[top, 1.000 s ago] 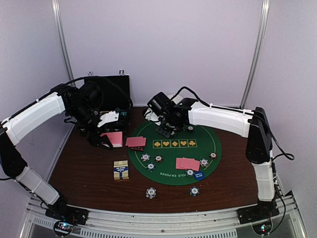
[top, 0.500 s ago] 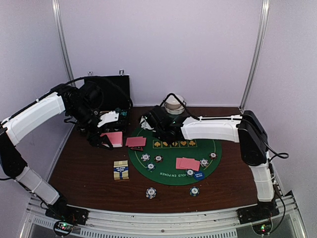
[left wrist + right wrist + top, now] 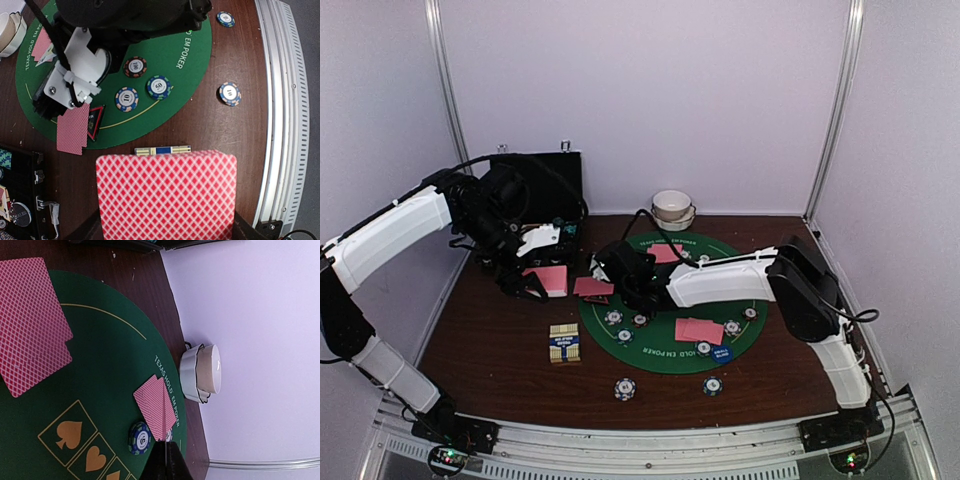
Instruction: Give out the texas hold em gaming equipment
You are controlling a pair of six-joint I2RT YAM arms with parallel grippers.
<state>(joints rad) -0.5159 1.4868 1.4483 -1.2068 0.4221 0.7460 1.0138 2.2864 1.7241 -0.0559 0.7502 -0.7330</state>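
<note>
My left gripper (image 3: 527, 278) is partly open around pink-backed cards (image 3: 551, 278) and holds them above the bare wood left of the green mat (image 3: 760, 290). The cards fill the bottom middle of the left wrist view (image 3: 166, 195). My right gripper (image 3: 609, 272) hangs over the mat's left edge, shut on a single card seen edge-on (image 3: 165, 418). Just below it lie two pink-backed cards (image 3: 593, 287) and a red triangular marker (image 3: 95, 120). More card pairs lie at the far side (image 3: 665, 252) and near side (image 3: 700, 330). Several chips (image 3: 625, 336) lie on the mat, with a blue marker (image 3: 718, 353) near the front.
Two chips (image 3: 625, 388) (image 3: 713, 385) lie on the wood in front of the mat. A card box (image 3: 565, 343) lies front left. The open black case (image 3: 535, 185) stands back left. Stacked white bowls (image 3: 672, 208) stand at the back.
My right arm has swung left from the far part of the mat to its left edge, uncovering the bowls and far cards. My left arm has not moved.
</note>
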